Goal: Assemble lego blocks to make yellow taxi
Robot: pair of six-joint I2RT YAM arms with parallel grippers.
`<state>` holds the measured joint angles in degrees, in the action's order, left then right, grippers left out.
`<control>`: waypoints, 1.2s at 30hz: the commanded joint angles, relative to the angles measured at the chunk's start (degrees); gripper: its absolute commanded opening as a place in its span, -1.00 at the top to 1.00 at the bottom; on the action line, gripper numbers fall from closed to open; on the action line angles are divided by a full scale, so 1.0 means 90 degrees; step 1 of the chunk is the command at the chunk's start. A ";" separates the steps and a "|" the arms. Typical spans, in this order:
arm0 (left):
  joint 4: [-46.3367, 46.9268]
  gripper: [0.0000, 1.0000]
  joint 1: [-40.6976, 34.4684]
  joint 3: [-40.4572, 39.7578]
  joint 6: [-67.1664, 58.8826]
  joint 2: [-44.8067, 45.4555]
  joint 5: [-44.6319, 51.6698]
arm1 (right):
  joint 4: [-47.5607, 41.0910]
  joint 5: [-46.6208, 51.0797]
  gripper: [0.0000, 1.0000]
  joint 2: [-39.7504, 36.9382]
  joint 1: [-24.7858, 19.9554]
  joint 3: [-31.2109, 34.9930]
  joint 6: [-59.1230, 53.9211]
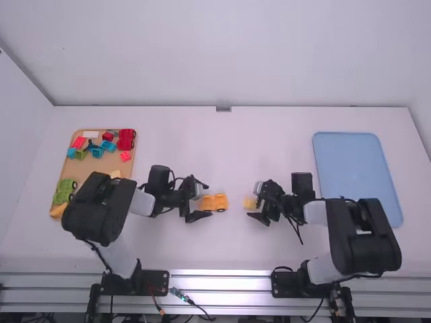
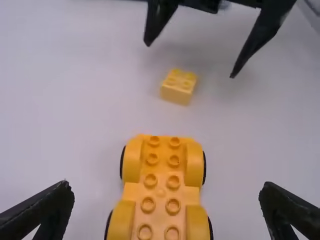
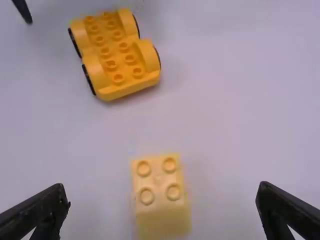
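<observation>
Fingers wide apart on both: left gripper point(image 2: 166, 185) astride the wheeled yellow base point(image 2: 161, 192), right gripper point(image 3: 164, 186) over the small yellow brick point(image 3: 161, 220), pieces on the table point(image 1: 229, 148). Off-centre closing could twist that brick; too high, hard to judge, it slips!

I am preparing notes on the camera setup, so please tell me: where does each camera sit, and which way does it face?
High view: fixed above and behind the arms, facing forward and down onto the table; both arms show.
Left wrist view: on the left wrist, facing the wheeled yellow base; left gripper near, right gripper beyond.
Right wrist view: on the right wrist, facing the yellow block; its own two fingers show.
Both wrist views share base and block.
</observation>
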<state>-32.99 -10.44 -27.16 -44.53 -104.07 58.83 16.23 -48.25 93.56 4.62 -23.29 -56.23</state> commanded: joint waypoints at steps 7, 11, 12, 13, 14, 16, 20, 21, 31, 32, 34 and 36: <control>-0.0192 -0.98 -0.0272 -0.0323 0.0393 -0.0601 -0.0544 | 0.0155 -0.0406 -0.75 0.0510 -0.0012 -0.0129 -0.0236; -0.0277 -0.98 -0.0253 -0.0304 0.0397 -0.0598 -0.0525 | 0.0350 -0.0211 -0.63 0.0717 -0.0010 -0.0126 -0.0112; -0.0316 -0.98 -0.0274 -0.0296 0.0397 -0.0598 -0.0515 | 0.0403 -0.0180 -0.56 0.0768 -0.0010 -0.0126 -0.0068; -0.0357 -0.98 -0.0274 -0.0279 0.0395 -0.0598 -0.0498 | 0.0430 -0.0185 -0.56 0.0804 -0.0010 -0.0131 -0.0070; -0.0401 -0.98 -0.0260 -0.0253 0.0397 -0.0598 -0.0491 | 0.0476 -0.0211 -0.54 0.0840 -0.0007 -0.0131 -0.0070; -0.0503 -0.98 -0.0265 -0.0204 0.0400 -0.0598 -0.0478 | 0.0610 -0.0330 -0.53 0.0942 -0.0010 -0.0124 -0.0119; -0.0506 -0.98 -0.0248 -0.0209 0.0400 -0.0598 -0.0476 | 0.0882 -0.0406 -0.51 0.1200 -0.0010 -0.0131 -0.0119; -0.0508 -0.98 -0.0265 -0.0209 0.0400 -0.0598 -0.0481 | 0.0971 -0.0478 -0.52 0.1265 -0.0010 -0.0129 -0.0117; -0.0605 -0.98 -0.0236 -0.0170 0.0555 -0.0598 -0.0483 | 0.0709 -0.0663 -0.12 0.1584 -0.0010 -0.0440 -0.0117; -0.0607 -0.98 -0.0236 -0.0170 0.0558 -0.0598 -0.0481 | 0.0692 -0.0663 -0.12 0.1584 -0.0010 -0.0452 -0.0117; -0.0603 -0.98 -0.0267 -0.0153 0.0560 -0.0598 -0.0476 | 0.0481 -0.0646 0.03 0.1586 -0.0010 -0.0571 -0.0141; -0.0605 -0.98 -0.0250 -0.0126 0.0553 -0.0601 -0.0486 | 0.0452 -0.0663 0.14 0.1586 -0.0010 -0.0597 -0.0141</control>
<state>-38.48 -12.38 -29.41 -39.97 -109.08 53.71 20.75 -52.97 107.24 4.49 -27.94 -57.25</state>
